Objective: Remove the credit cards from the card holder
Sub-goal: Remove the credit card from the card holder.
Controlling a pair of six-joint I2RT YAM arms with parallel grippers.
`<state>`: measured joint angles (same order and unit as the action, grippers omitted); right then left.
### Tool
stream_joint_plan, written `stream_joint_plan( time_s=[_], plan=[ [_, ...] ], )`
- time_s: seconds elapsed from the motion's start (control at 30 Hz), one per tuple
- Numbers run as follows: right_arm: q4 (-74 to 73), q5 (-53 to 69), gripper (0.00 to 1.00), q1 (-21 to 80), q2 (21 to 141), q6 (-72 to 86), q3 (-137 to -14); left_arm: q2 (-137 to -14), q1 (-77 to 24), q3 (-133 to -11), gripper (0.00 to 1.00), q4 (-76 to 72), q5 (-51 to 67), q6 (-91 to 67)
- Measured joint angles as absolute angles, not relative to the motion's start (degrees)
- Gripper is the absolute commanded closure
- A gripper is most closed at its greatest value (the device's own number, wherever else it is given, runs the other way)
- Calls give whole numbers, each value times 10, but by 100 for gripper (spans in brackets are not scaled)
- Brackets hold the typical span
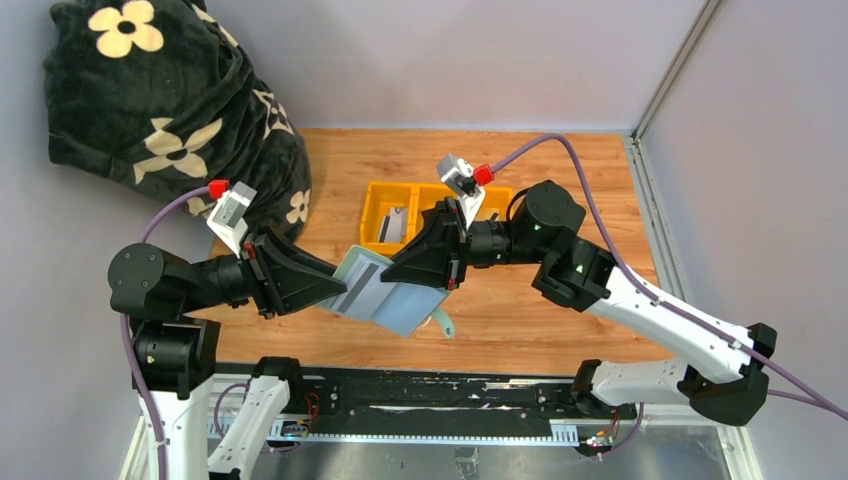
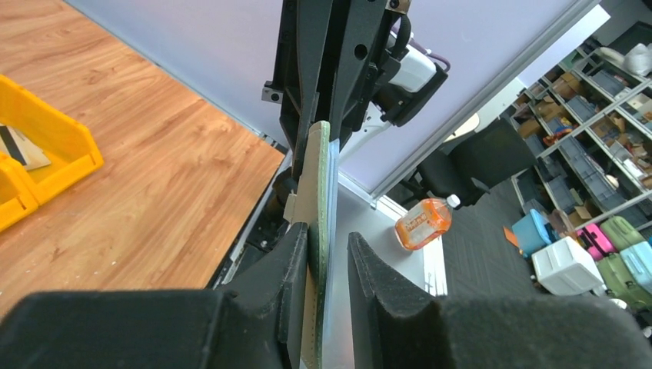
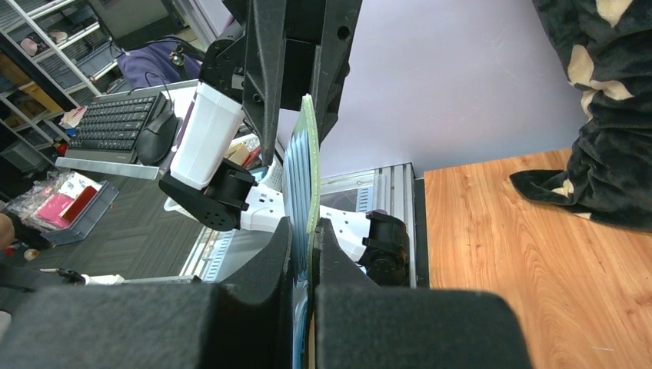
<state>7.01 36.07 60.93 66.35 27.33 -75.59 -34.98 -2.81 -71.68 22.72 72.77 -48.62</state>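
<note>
The card holder [image 1: 405,305], sage green outside with light blue leaves, hangs in the air over the table's front between both grippers. A grey credit card [image 1: 362,285] with a dark stripe sticks out of its left end. My left gripper [image 1: 335,290] reaches that end from the left. In the left wrist view one finger [image 2: 296,254] touches the card holder's outer cover, and a gap shows before the other finger. My right gripper [image 1: 400,270] is shut on the card holder's right part, pinching the green cover and blue leaves [image 3: 310,154].
A yellow compartment tray [image 1: 372,215] with a card [image 1: 397,225] in it sits behind the grippers on the wooden table. A black flowered blanket [image 1: 170,110] fills the back left corner. A metal rail [image 1: 430,400] runs along the near edge.
</note>
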Motion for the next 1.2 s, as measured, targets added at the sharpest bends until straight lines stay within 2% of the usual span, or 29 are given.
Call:
stream_joint_plan(
  time_s=[0.33,0.6,0.77,0.83,0.97,1.2],
  plan=[
    [101,390,100,605,677,287,-755,-330,-28,-712,82,238,693,-450],
    [112,415,100,602,694,295,-755,-327,-28,-721,100,307,672,-369],
    [117,426,85,601,697,299,-755,-326,-28,-727,100,327,669,-349],
    [125,431,72,601,697,301,-751,-326,-28,-731,100,332,668,-344],
    [152,435,55,602,694,311,-730,-326,-28,-736,100,340,666,-335],
    [177,440,49,604,692,331,-710,-328,-28,-740,100,362,641,-323]
  ],
)
